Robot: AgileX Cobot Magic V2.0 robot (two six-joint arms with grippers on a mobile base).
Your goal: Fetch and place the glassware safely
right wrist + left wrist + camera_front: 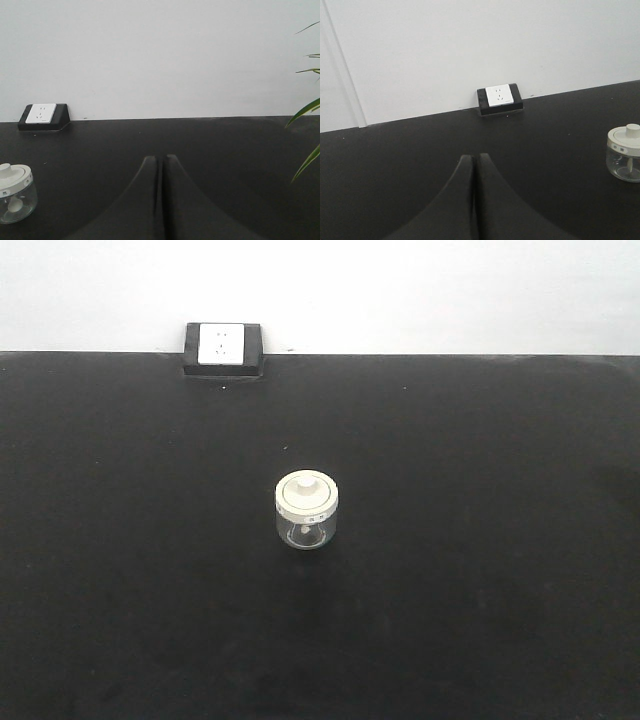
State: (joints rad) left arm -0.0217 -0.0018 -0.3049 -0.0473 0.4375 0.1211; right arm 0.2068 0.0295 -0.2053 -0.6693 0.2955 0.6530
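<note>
A small squat clear glass jar [306, 510] with a cream-white knobbed lid stands upright in the middle of the black table [480, 570]. A small white piece lies inside it. The jar also shows at the right edge of the left wrist view [624, 159] and at the lower left of the right wrist view [15, 200]. My left gripper [474, 158] is shut and empty, to the left of the jar and apart from it. My right gripper [161, 159] is shut and empty, to the right of the jar. Neither gripper shows in the front view.
A white wall socket in a black block [223, 348] sits at the table's far edge against the white wall; it also shows in the left wrist view [500, 96] and the right wrist view [43, 116]. Green plant leaves [307, 107] hang at the far right.
</note>
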